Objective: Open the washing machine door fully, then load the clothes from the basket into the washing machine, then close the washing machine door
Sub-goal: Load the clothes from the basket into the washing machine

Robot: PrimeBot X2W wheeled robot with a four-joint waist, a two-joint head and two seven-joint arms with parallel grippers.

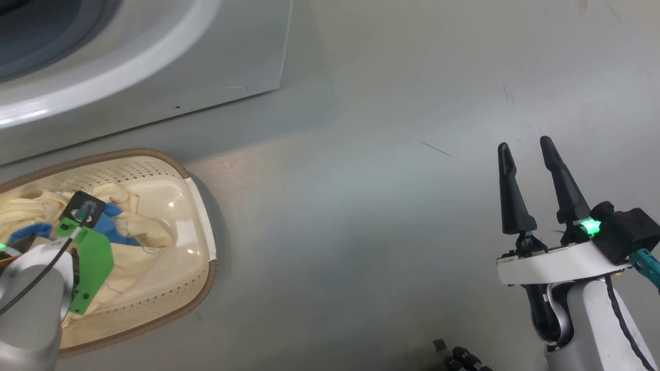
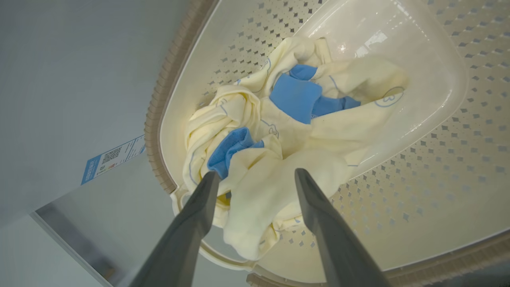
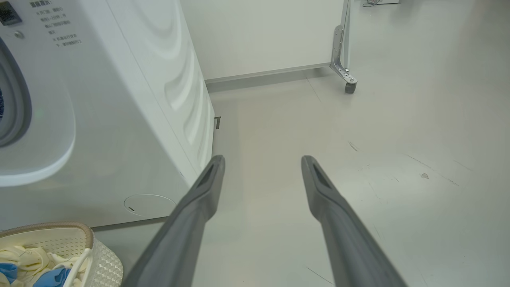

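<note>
The cream basket (image 1: 154, 170) with a brown rim sits on the floor just in front of the white washing machine (image 1: 206, 67). Pale yellow clothes (image 1: 139, 226) with blue patches lie bunched inside it. In the left wrist view my left gripper (image 2: 255, 174) is open, its fingers either side of a fold of the clothes (image 2: 279, 139), low in the basket (image 2: 438, 159). My right gripper (image 1: 526, 147) hangs open and empty over bare floor, far right of the basket. The grey gasket (image 1: 31, 36) shows at the washer's mouth. The washing machine door is out of view.
A small blue label (image 2: 112, 158) sits low on the washer's front. In the right wrist view my right gripper (image 3: 263, 159) points past the washer's side (image 3: 119, 119), with the basket (image 3: 103, 259) at lower left. A panel on a caster (image 3: 350, 87) stands farther back.
</note>
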